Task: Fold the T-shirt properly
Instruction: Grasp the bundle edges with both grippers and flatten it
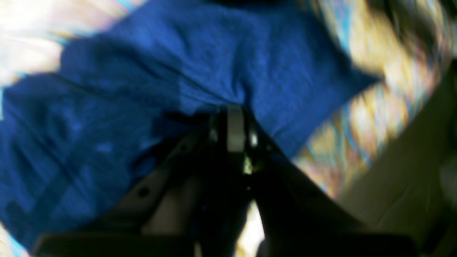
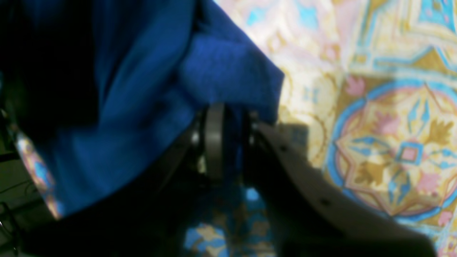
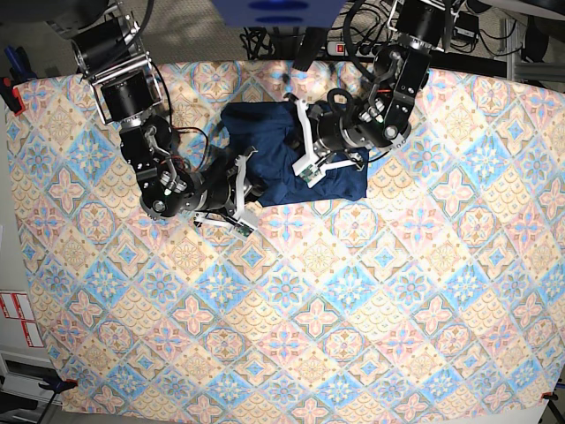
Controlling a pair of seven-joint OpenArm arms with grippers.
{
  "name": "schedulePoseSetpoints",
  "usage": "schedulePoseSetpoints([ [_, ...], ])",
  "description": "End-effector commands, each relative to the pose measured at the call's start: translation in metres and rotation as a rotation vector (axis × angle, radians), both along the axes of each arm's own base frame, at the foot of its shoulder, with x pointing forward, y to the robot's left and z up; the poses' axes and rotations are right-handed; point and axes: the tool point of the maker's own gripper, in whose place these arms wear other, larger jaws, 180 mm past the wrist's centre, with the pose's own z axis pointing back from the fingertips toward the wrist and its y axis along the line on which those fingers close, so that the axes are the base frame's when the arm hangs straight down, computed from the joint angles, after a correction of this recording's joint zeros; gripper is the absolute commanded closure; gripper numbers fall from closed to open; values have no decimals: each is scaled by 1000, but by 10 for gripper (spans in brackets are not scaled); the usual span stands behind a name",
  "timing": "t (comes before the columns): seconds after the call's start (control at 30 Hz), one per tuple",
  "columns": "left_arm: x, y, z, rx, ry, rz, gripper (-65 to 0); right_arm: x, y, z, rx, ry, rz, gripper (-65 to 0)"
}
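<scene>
The T-shirt (image 3: 265, 132) lies as a folded dark navy bundle at the back middle of the table. My left gripper (image 3: 306, 166) comes in from the right and rests on the bundle's middle. In the left wrist view its jaws (image 1: 237, 107) are shut on a pinch of the T-shirt (image 1: 214, 53), with creases running into the grip. My right gripper (image 3: 244, 190) comes in from the left at the bundle's front left edge. In the right wrist view it (image 2: 232, 114) holds a fold of the T-shirt (image 2: 142, 89) between its fingers, and the cloth drapes over the left finger.
A patterned tablecloth (image 3: 291, 300) covers the table. Cables and a power strip (image 3: 335, 40) lie behind the back edge. A red clamp (image 3: 9, 91) sits at the left edge. A blue object (image 3: 278, 11) stands at the back centre.
</scene>
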Motion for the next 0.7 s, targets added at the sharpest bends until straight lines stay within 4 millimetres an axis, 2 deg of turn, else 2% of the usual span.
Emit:
schedulePoseSetpoints([
  [0.0, 2, 5, 6, 6, -28, -16, -16, 13, 0, 12, 20, -38, -7, -79],
  [0.07, -8, 17, 2, 31, -17, -24, -16, 13, 0, 12, 20, -38, -7, -79],
  [0.23, -20, 36, 7, 73, -36, -49, -16, 13, 1, 12, 21, -36, -7, -79],
  [0.37, -20, 42, 18, 84, -70, -65, -16, 14, 2, 14, 25, -40, -6, -79],
  [0.47, -19, 38, 34, 67, -116, -74, -16, 15, 4, 18, 34, -50, -4, -79],
  [0.67, -10, 61, 58, 66, -179, 16, -16, 24, 21, 52, 75, -160, 37, -79],
])
